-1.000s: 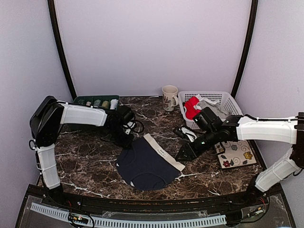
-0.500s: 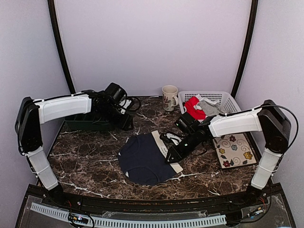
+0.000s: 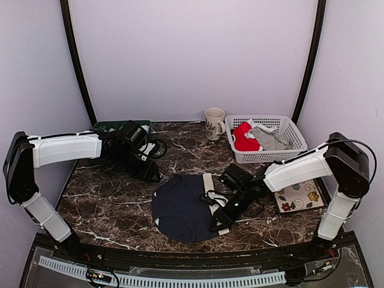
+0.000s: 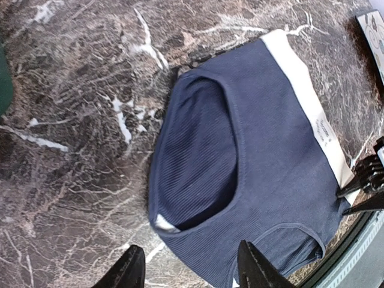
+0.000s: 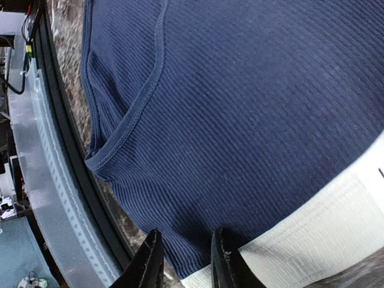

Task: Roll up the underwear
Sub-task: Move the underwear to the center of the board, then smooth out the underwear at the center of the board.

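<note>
The navy underwear (image 3: 183,207) lies spread flat on the marble, its white waistband (image 3: 211,187) along the right side. My left gripper (image 3: 150,174) hovers open just past its upper left edge. In the left wrist view the underwear (image 4: 270,168) lies ahead of that gripper (image 4: 192,273), with nothing between its fingers. My right gripper (image 3: 219,219) is low over the near end of the waistband. In the right wrist view its (image 5: 186,261) jaws stand narrowly apart, with flat navy cloth (image 5: 240,108) showing in the gap. Red underwear (image 3: 243,137) and grey underwear (image 3: 271,139) lie in the basket.
A white plastic basket (image 3: 264,157) stands at the back right, with a patterned mug (image 3: 214,123) to its left. A flowered mat (image 3: 297,195) lies under the right forearm. A dark green tray (image 3: 117,126) sits behind the left arm.
My left gripper has opened, let go of the navy underwear's corner and drawn back. The right gripper has moved toward the front edge with narrowing jaws, and the underwear has shifted and turned with it.
</note>
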